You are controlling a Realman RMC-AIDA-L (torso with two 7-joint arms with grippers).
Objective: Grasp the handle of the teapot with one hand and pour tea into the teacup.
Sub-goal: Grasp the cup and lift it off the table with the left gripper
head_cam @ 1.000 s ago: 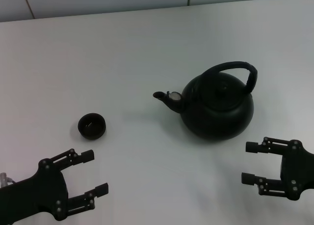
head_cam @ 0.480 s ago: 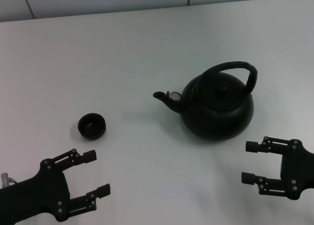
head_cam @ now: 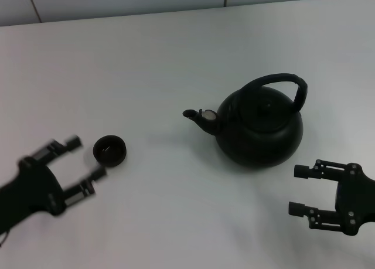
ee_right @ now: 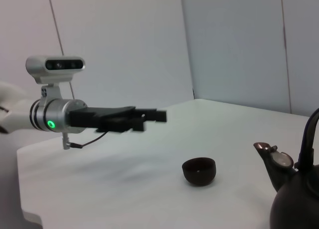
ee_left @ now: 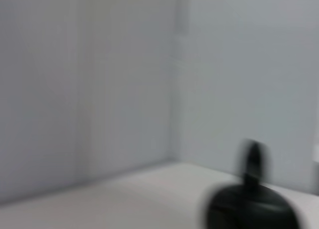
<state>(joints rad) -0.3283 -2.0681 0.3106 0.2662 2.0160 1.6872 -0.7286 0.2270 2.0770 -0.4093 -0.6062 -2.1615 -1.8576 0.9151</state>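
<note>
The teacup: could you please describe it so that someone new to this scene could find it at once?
Start from the big black teapot on the white table; its spout points toward the robot's left. Out that way, well clear of the spout, sits the teacup, just beside the open left gripper. It is the only small, low, handleless black bowl.

White table (head_cam: 176, 52); pale panelled wall (ee_right: 229, 44) behind, vertical seams.

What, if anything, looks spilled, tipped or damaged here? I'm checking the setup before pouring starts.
Nothing stands out. The teapot sits upright, lid on, spout toward the upright teacup. No spill shows on the table. The left gripper is beside the cup, the right gripper near the pot, both open.
</note>
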